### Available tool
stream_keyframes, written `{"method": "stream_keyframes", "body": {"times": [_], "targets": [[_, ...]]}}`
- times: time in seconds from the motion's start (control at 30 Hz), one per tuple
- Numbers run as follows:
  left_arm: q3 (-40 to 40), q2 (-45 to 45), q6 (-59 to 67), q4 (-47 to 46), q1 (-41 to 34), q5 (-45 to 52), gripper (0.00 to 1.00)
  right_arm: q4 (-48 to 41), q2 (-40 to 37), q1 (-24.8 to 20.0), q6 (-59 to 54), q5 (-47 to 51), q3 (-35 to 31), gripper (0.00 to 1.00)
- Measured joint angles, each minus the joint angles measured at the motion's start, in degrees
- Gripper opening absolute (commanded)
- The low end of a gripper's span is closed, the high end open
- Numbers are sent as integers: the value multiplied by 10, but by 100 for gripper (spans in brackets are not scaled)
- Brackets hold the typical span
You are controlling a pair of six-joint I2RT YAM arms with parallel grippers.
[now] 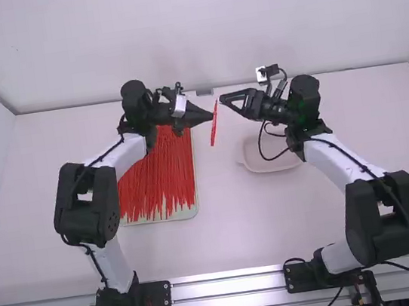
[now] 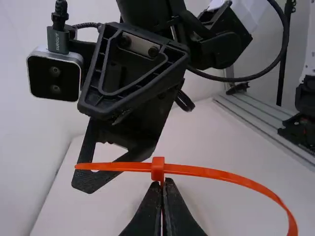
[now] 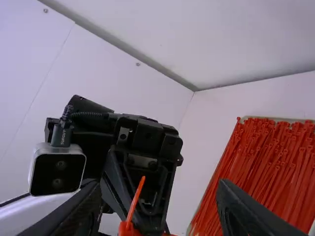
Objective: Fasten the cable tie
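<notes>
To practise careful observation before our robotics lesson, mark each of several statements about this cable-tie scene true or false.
1. The left gripper is shut on the red cable tie. True.
2. The right gripper is shut. False: it is open.
3. A pile of spare ties lies on a tray. True.
4. The held cable tie rests on the table. False: it is held up above the table, between the two grippers.
</notes>
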Motion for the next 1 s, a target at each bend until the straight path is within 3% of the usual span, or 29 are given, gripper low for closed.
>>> {"method": "stream_keyframes", "body": {"times": [0.3,0.43,0.73,0.8,1.0], "targets": [[0,0,-8,0,-7,0,2,1,0,1,12,-29,0,59],[0,0,-8,0,-19,0,2,3,0,1,27,-43,0,44],[0,0,-8,0,-21,0,2,3,0,15,43,-53,0,34],[0,0,-8,0,-21,0,2,3,0,18,44,-56,0,25],[0,0,-8,0,-21,0,2,3,0,18,56,-60,0,24]]}}
